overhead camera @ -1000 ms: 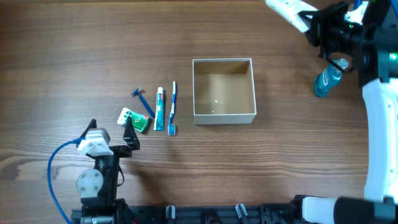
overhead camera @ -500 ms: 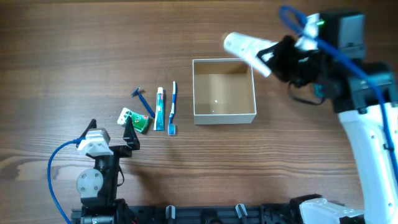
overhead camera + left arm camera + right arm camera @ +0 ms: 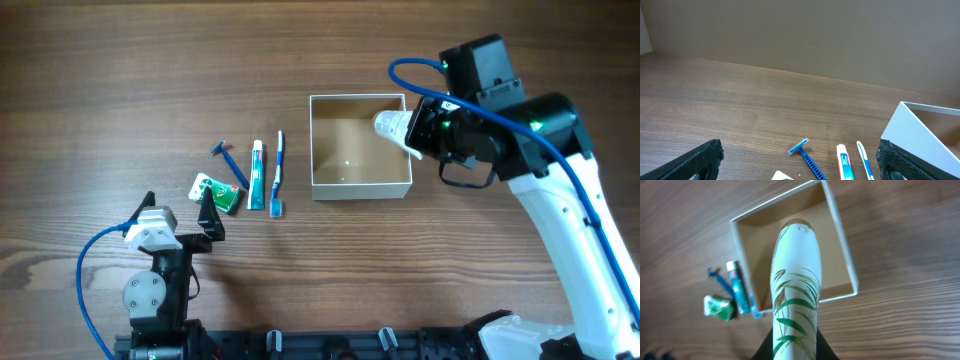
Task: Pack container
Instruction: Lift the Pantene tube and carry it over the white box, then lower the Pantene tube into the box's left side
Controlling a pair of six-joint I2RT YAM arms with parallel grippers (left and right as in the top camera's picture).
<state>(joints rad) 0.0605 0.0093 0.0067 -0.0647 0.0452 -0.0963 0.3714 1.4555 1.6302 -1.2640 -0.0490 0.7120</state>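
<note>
Two claws: the left gripper (image 3: 209, 218) gapes released by the desk's near edge, the right gripper (image 3: 428, 130) grasps a leaf-printed white bottle (image 3: 795, 280) above the right wall of the container (image 3: 360, 187) at mid-desk, so the placing step probably needs lowering inside, then letting go.

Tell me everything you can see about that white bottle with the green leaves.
The white bottle is a smooth, rounded tube printed with green leaf sprays, plastic by its look. The right tool is shut on its near end, and its far end points out over the open container. A brown cap edge is visible at the far end.
</note>
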